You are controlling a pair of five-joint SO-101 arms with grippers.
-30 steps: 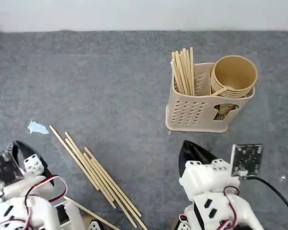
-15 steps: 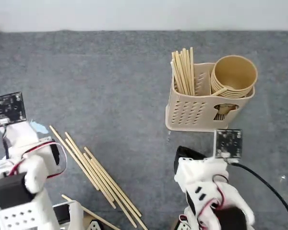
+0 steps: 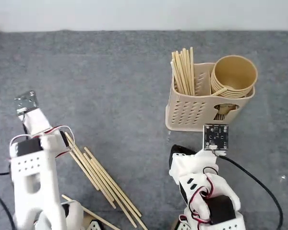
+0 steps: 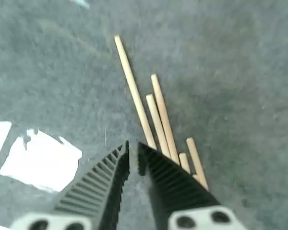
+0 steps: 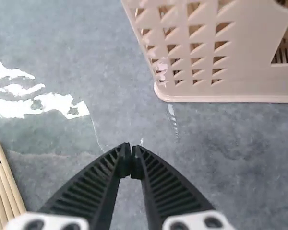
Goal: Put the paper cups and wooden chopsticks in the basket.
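Wooden chopsticks (image 3: 100, 181) lie loose on the counter (image 3: 110, 81), running lengthwise straight ahead of the left gripper (image 4: 133, 152), the nearer arm, its empty jaws all but closed beside them, the basket (image 3: 194, 115) well apart by the right gripper (image 5: 130, 162), jaws shut.

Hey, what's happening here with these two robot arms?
The arms are partway through a tidy-up. A stack of paper cups and a bunch of chopsticks already stand in the basket. A pile of loose chopsticks lies on the grey table. The left gripper is shut and empty, right by the ends of that pile. The right gripper, also shut and empty, is low over the table in front of the basket.
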